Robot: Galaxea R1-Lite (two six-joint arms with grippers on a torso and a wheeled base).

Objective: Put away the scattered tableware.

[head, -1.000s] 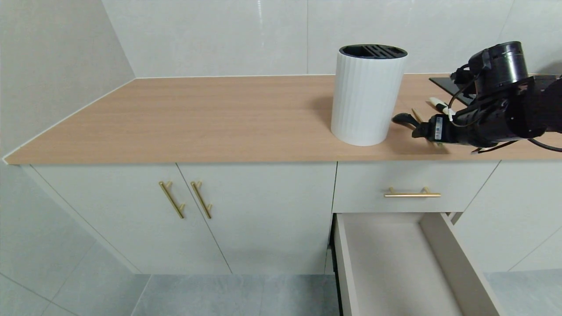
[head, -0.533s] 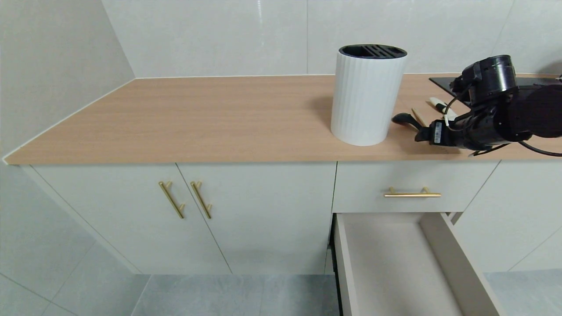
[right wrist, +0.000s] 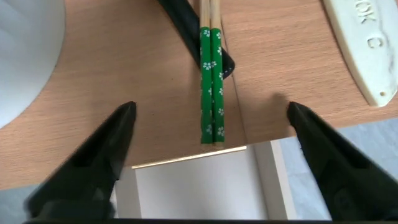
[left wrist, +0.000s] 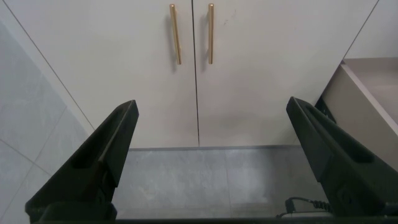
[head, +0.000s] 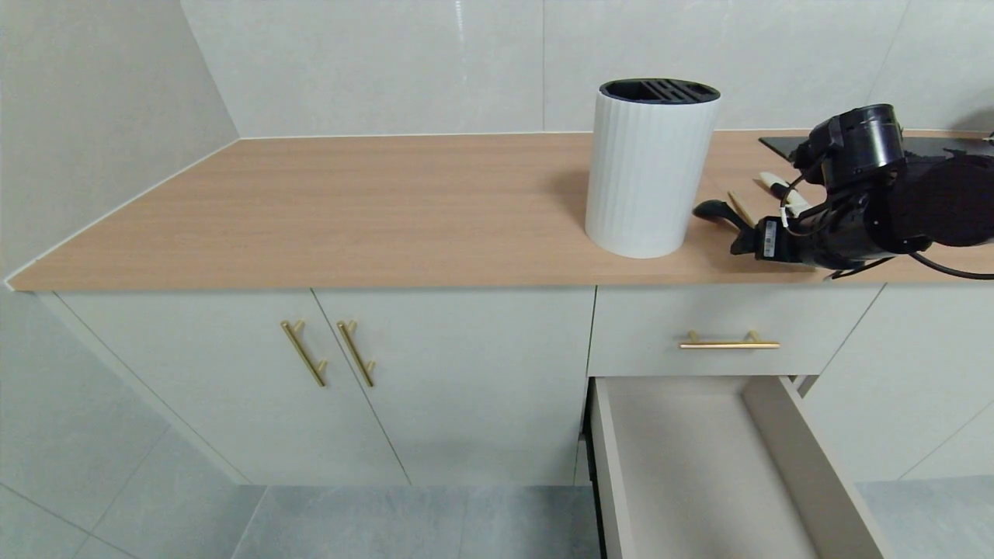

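Logged the right gripper (right wrist: 210, 111) low over the front edge of the table (head: 388, 210), to the right of the white ribbed utensil holder (head: 651, 171). Noted its fingers (right wrist: 118, 149) spread wide, one on either side of the chopsticks (right wrist: 210, 74), touching neither stick. Found the chopsticks lying flat as a pair, side by side and touching, with green flowered ends pointing at the table's front edge and stopping just short of it. Saw a black utensil (right wrist: 194, 37) crossing beneath the chopsticks at a slant, rounded head near the holder's base. Recorded a white utensil (right wrist: 360, 56) flat on the table, beside the chopsticks but apart from them, on the side away from the holder. Marked a dark flat panel (head: 784, 147) at the table's back right. Observed an open drawer (head: 804, 473) pulled out below the table edge, under a closed drawer with a gold handle (head: 728, 341). Found the left gripper (left wrist: 211, 112) held low, facing the twin cabinet doors (left wrist: 249, 74) and grey floor tiles (left wrist: 186, 180), fingers wide apart.
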